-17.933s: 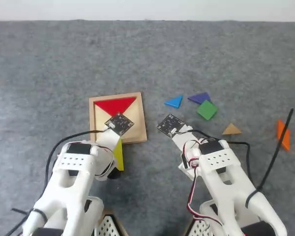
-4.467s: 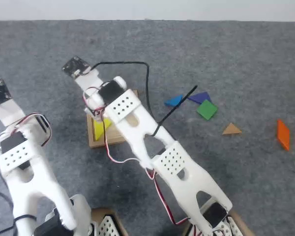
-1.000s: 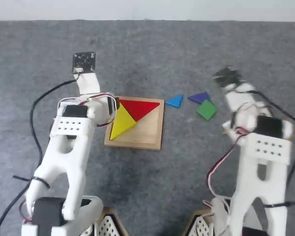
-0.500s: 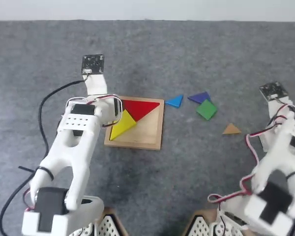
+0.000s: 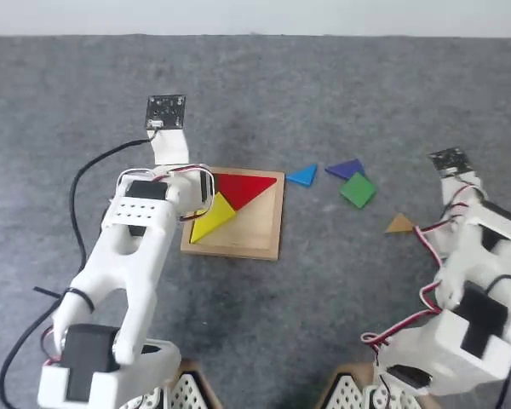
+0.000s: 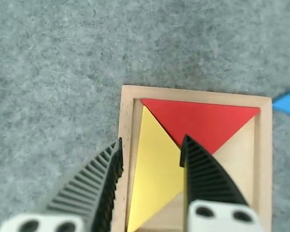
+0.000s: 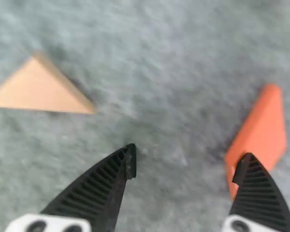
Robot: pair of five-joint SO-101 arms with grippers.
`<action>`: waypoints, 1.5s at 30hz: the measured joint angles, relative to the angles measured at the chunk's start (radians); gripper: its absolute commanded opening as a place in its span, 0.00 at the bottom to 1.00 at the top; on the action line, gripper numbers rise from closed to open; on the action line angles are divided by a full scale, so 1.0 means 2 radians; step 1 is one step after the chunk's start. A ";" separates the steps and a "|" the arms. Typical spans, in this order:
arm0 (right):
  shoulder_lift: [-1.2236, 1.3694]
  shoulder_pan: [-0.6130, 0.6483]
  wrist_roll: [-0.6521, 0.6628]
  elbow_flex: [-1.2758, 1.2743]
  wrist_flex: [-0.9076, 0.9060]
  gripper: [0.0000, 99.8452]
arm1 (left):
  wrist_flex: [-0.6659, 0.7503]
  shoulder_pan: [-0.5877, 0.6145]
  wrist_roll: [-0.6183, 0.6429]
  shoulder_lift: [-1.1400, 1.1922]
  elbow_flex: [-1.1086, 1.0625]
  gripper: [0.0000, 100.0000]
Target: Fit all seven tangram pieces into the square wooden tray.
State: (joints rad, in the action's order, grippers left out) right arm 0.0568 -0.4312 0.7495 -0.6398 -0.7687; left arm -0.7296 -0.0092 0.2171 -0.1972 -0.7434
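Red triangle point(image 5: 243, 187) and yellow triangle point(image 5: 211, 217) sit in the tray point(image 5: 238, 247): two done. Five wait on the table point(image 5: 324, 85): blue point(image 5: 302, 175), purple point(image 5: 347, 168), green point(image 5: 358, 190), tan point(image 5: 399, 224), orange point(image 7: 258, 133). Left jaws hang open over yellow; right jaws gape wide between tan and orange.

Left gripper point(image 6: 152, 145) hangs over the square wooden tray point(image 6: 193, 93), jaws spread apart and nothing between them. One finger sits over the tray wall, the other over the seam where the two pieces meet. Red triangle point(image 6: 203, 123) and yellow triangle point(image 6: 154, 179) lie flat inside the tray, touching edge to edge, each with its long side along a tray wall. Bare wood floor beside them. Blue piece point(image 6: 289, 102) lies outside, near a tray corner, on the grey felt mat point(image 6: 53, 72).
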 measured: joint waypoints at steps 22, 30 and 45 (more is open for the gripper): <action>-0.013 -0.010 -0.017 -0.014 0.008 0.33 | 0.000 0.000 0.000 0.000 0.000 0.19; 0.025 -0.033 -0.017 0.021 0.006 0.33 | 0.000 0.000 -0.003 0.000 0.000 0.19; 0.021 -0.052 -0.002 0.033 0.008 0.33 | 0.000 0.000 -0.003 0.000 0.000 0.19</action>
State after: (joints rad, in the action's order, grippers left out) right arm 0.0982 -0.5355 0.7449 -0.5738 -0.7534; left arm -0.7296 -0.0092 0.2110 -0.1972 -0.7434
